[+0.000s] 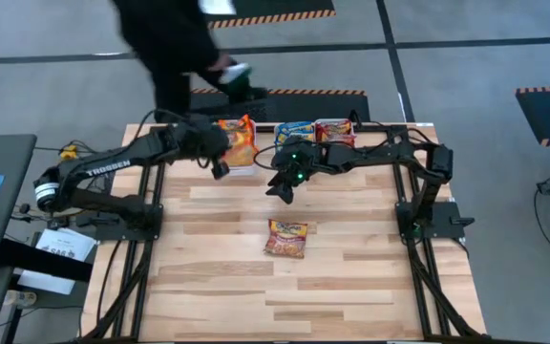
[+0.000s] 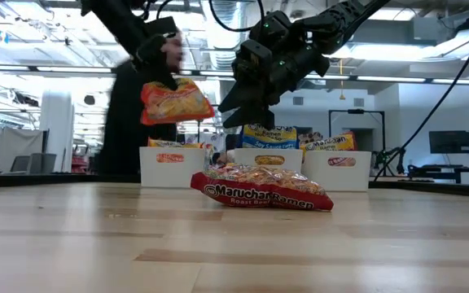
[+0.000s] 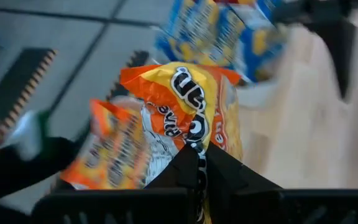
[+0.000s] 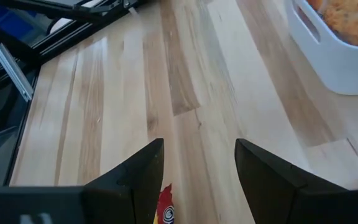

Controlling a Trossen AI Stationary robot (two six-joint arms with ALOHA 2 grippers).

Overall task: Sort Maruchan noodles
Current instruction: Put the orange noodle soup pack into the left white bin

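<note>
My left gripper [image 1: 220, 169] is shut on an orange Maruchan noodles packet [image 2: 175, 102], which hangs in the air above the left white bin [image 2: 172, 167]. That bin holds orange packets [image 1: 238, 143]. The middle bin holds blue packets [image 1: 296, 134] and the right bin dark red ones [image 1: 334, 131]. One dark red packet [image 1: 286, 238] lies flat on the table near its middle. My right gripper [image 1: 283, 188] hovers open above the table between that packet and the bins, and a corner of the packet [image 4: 165, 208] shows beside its fingers. My left gripper pinches the orange packet by its crumpled edge [image 3: 194, 143] between the two shut fingers [image 3: 229, 174]. The fingers slant downward from the table's left. The packet is lifted clear of the table and the bins, and it hangs tilted below the fingers [image 2: 159, 77].
A person in dark clothes [image 1: 175, 48] stands just beyond the table's far edge, behind the left bin. The three bins line the far edge. Bare wooden tabletop [image 1: 285, 296] lies on the near side of the dark red packet.
</note>
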